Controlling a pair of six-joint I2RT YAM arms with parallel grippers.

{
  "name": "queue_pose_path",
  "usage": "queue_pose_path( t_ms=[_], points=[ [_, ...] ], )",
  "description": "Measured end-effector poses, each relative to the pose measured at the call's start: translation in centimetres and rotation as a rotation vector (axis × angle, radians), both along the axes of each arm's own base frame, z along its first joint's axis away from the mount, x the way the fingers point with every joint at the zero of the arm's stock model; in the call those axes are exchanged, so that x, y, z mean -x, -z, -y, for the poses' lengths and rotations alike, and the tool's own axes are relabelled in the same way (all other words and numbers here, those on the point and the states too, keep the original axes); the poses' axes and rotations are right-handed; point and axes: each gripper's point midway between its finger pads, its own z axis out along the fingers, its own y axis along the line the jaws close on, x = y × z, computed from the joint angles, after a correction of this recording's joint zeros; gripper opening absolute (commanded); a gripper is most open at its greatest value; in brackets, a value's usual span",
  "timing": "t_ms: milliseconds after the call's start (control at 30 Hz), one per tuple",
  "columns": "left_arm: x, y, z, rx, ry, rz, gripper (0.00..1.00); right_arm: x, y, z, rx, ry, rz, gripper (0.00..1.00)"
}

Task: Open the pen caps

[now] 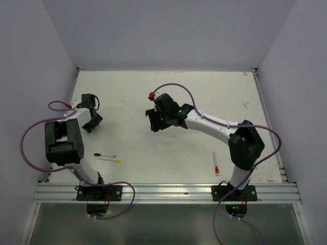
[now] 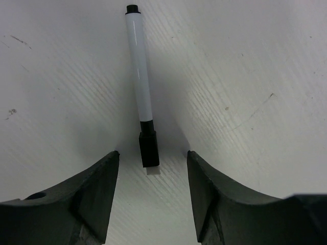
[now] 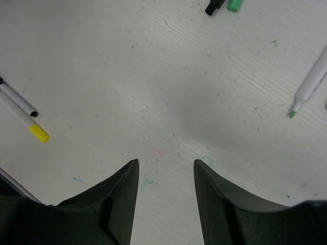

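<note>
Straddling the black cap (image 2: pixel 148 148), the left end effector (image 2: pixel 153 173) stands apart, clear of it; uneven closing may skid the pen (image 2: pixel 140 66) sideways. Meanwhile the right end effector (image 3: pixel 166 168) hangs apart, empty.

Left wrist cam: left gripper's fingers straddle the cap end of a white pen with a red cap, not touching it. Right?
One thing is off: the cap is black, not red, as the left wrist view shows. The rest holds: the left gripper has a finger on each side of the cap end of the white pen, with a gap on both sides.
</note>
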Motion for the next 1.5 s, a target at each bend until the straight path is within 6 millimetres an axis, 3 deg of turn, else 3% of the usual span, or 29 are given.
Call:
queue_pose_path(
  t_ms=[200,300,433,667,800,933,1033,1100,1267,1367,1500],
  points=[
    [-0.1,0.1,-1.3,-0.013,-0.037,-0.001,0.48,0.0,0.0,0.0,-0.002,0.000,0.001,0.51],
    [0.0,0.2,-1.6,-0.022,-0.043,-0.005,0.36,0.0,0.1,0.0,-0.001,0.000,0.001,0.51],
    [-0.3,0.2,-1.8,-0.027,-0.041,0.003,0.01,0.0,0.1,0.0,-0.001,0.000,0.001,0.51],
    [-1.8,-0.1,-0.1,0.056,0.036,0.074,0.00,-0.1,0.1,0.1,0.002,0.002,0.004,0.51],
    [-1.6,-1.2,3.0,0.130,0.172,0.123,0.00,-0.2,0.1,0.2,0.003,0.001,0.003,0.51],
    [-2.6,-5.9,8.2,0.172,0.403,0.298,0.00,-1.0,-0.6,0.5,-0.041,0.004,-0.028,0.50],
    [-3.0,-9.6,12.5,0.230,0.591,0.469,0.00,-2.9,-1.5,1.6,-0.112,0.037,-0.059,0.51],
    [-2.5,-10.6,15.1,0.291,0.706,0.555,0.00,-4.7,-2.3,2.4,-0.201,0.066,-0.085,0.51],
    [0.9,-9.0,20.8,0.450,0.931,0.580,0.00,-6.8,-4.4,2.5,-0.372,0.068,-0.108,0.52],
    [2.9,-8.7,23.5,0.512,1.041,0.584,0.00,-6.0,-5.8,0.4,-0.481,0.008,-0.121,0.52],
    [3.9,-9.5,25.2,0.548,1.124,0.627,0.00,-4.6,-6.5,-2.0,-0.583,-0.056,-0.161,0.52]
  ],
)
